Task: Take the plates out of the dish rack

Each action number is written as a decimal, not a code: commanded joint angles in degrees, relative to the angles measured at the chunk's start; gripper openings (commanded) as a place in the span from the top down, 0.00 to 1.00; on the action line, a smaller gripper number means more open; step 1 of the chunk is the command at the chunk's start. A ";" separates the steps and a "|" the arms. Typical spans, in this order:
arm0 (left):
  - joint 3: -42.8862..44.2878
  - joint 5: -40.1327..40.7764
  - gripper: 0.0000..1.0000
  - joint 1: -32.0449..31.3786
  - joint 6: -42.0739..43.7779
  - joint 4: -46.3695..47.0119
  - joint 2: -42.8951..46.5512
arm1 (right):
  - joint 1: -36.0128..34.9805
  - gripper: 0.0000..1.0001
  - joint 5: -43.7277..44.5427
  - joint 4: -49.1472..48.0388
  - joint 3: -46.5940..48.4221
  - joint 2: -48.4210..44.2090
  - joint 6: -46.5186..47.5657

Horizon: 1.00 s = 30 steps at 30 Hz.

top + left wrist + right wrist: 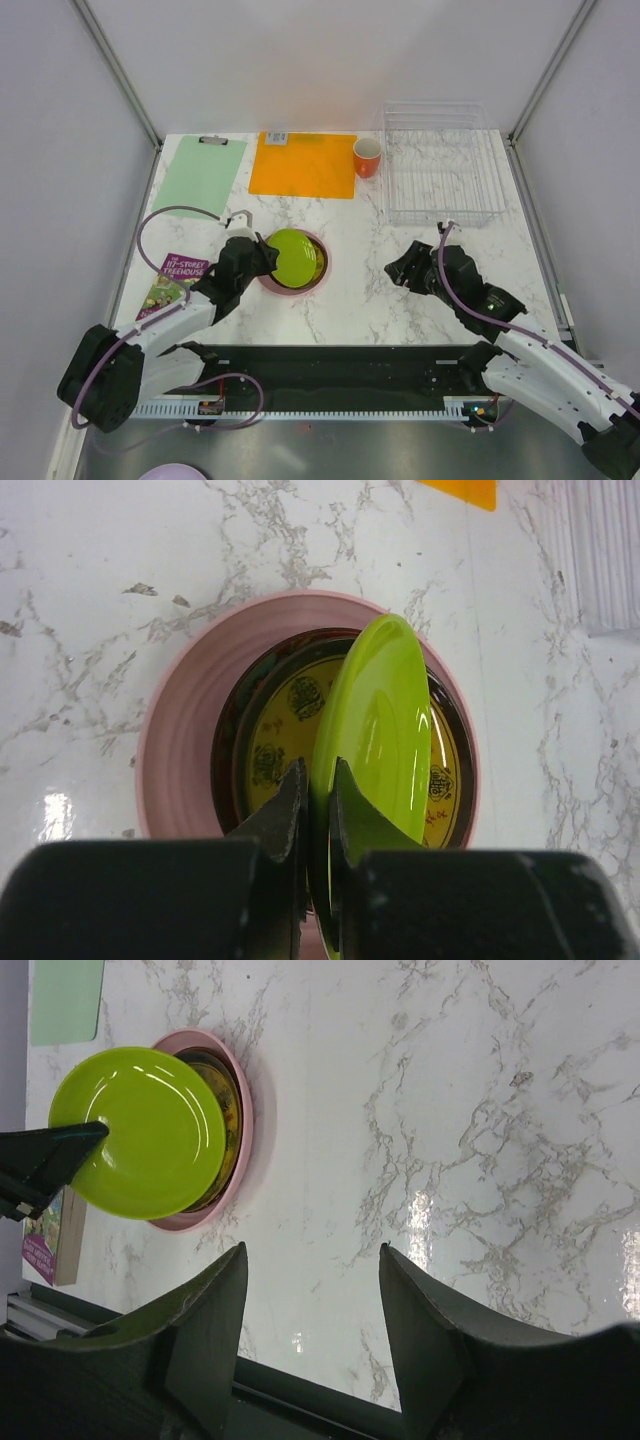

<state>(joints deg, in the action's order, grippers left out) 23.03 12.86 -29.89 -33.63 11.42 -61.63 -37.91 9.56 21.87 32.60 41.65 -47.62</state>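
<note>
My left gripper [258, 252] is shut on the rim of the lime green plate [292, 256], holding it tilted over a stack on the table: the large pink plate [312, 280] at the bottom, the dark red plate with the yellow-gold centre [275, 730] on it. In the left wrist view the fingers [290, 805] pinch the green plate [375, 730] edge-on. The dish rack [440, 165] at the back right holds no plates. My right gripper [400, 268] is open and empty above bare table right of the stack; it [312, 1255] shows the same.
An orange cup [367, 157] stands left of the rack beside an orange mat [304, 165]. A green clipboard [202, 175] lies at the back left and a book [172, 280] at the left edge.
</note>
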 commanded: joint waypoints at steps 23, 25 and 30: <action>-3.87 -1.97 0.17 1.15 -1.27 0.37 0.80 | -0.23 0.37 0.90 -0.95 0.54 3.35 3.32; -3.08 -1.44 0.00 1.15 -0.74 -1.22 1.51 | -0.23 0.37 0.98 -0.95 0.45 3.26 3.58; -0.54 0.14 0.00 1.15 0.31 -7.44 3.09 | -0.23 0.37 1.25 -0.86 0.36 3.18 4.37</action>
<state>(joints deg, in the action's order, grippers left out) 19.09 10.04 -28.73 -35.24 9.34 -60.53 -37.93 9.54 21.82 32.60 44.86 -44.73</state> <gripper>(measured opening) 0.994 0.630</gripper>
